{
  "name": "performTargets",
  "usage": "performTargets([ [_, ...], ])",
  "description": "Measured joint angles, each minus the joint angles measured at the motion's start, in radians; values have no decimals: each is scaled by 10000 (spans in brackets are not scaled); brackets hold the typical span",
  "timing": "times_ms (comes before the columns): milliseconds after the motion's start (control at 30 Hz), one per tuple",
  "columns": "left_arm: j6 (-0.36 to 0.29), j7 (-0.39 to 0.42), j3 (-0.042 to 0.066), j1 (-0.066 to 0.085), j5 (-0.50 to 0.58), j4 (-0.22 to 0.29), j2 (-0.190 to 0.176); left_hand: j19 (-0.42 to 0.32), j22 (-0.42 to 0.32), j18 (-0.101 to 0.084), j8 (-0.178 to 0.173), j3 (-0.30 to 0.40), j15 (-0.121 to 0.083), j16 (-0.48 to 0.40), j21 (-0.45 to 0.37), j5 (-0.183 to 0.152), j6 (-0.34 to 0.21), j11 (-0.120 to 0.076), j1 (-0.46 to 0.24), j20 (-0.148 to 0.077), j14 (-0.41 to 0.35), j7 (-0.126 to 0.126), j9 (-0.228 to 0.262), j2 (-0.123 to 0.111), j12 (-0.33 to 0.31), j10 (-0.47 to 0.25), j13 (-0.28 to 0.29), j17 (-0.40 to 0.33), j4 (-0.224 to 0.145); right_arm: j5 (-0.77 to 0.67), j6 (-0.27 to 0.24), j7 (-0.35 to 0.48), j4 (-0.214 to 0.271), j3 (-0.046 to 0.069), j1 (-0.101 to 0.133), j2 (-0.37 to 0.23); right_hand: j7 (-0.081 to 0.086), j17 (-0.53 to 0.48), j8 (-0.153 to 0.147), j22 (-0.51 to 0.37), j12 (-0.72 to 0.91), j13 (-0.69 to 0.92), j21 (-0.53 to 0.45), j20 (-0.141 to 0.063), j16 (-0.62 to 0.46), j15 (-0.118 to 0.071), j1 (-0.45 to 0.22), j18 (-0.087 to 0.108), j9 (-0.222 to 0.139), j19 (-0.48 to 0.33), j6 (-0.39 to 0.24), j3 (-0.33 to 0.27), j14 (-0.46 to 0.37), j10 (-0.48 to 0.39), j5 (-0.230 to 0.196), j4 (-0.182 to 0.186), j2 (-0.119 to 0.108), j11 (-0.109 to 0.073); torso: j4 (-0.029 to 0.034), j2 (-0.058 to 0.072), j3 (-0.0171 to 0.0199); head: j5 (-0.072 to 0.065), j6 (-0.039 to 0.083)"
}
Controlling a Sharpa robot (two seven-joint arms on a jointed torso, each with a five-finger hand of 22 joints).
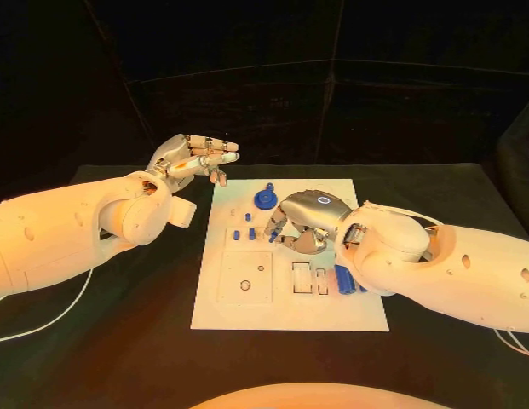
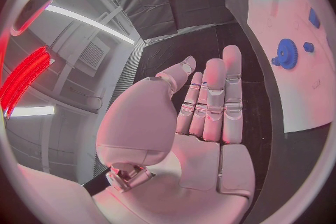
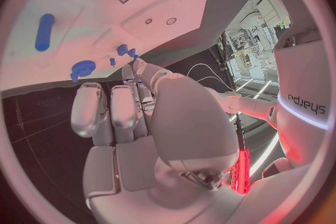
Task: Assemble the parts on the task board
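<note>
Over the middle of the task board (image 1: 291,313) your right hand (image 1: 303,220) is hovering with fingers curled and seemingly holding a small blue part, nearest to the small blue parts (image 1: 247,232) lying beside them, while your left hand (image 1: 193,158) is waiting off the board above the desk (image 1: 117,341), fingers apart.

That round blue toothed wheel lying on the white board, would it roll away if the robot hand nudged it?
Probably not: the blue gear lies flat on the task board, so it would likely slide. It looks small, stiff and light. Stood on edge, it might roll.
</note>
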Motion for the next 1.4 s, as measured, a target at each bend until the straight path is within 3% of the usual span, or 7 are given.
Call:
performTargets([
  [267,0,-28,-5,0,110,61,74,0,1,-2,0,0,0,-7,0,0,0,0,0,0,0,0,1,0,0,0,0,1,0,-226,459,7,-393,-15,-434,531,-1,-1,-26,-1,-12,-1,0,0,0,0,-23,1,-1,-1,-3,46,0,-1,0,9,8,0,-8,0,-1,128,-66],
  [500,3,-50,-5,0,157,100,89,0,1,-2,0,0,0,-7,0,0,0,0,0,0,0,0,1,0,0,0,0,1,0,-469,775,-9,-613,-15,-622,876,-2,-13,-27,-1,-12,-1,0,0,0,0,-79,1,-4,-1,-4,74,0,-1,0,-20,-4,0,-7,2,14,213,-132],
  [800,10,-80,-5,2,186,99,94,0,2,-2,0,0,0,-7,0,0,0,0,0,0,0,0,2,0,0,0,0,1,0,-749,1003,-43,-700,-14,-713,1027,-3,-13,-54,-2,-12,-2,0,0,-1,0,-78,2,-10,-1,-6,74,0,-1,0,-20,-5,0,-6,2,25,288,-174],
  [1400,44,-148,-7,2,203,67,96,0,-13,-3,0,0,0,-7,0,0,0,0,0,0,1,0,3,0,42,0,0,-18,0,-1320,1299,-280,-780,-14,-735,1129,-15,-21,-76,-3,-12,-2,-1,0,-1,0,-158,3,2,-1,-19,73,0,-1,0,-21,-4,0,-10,9,31,312,-222],
])
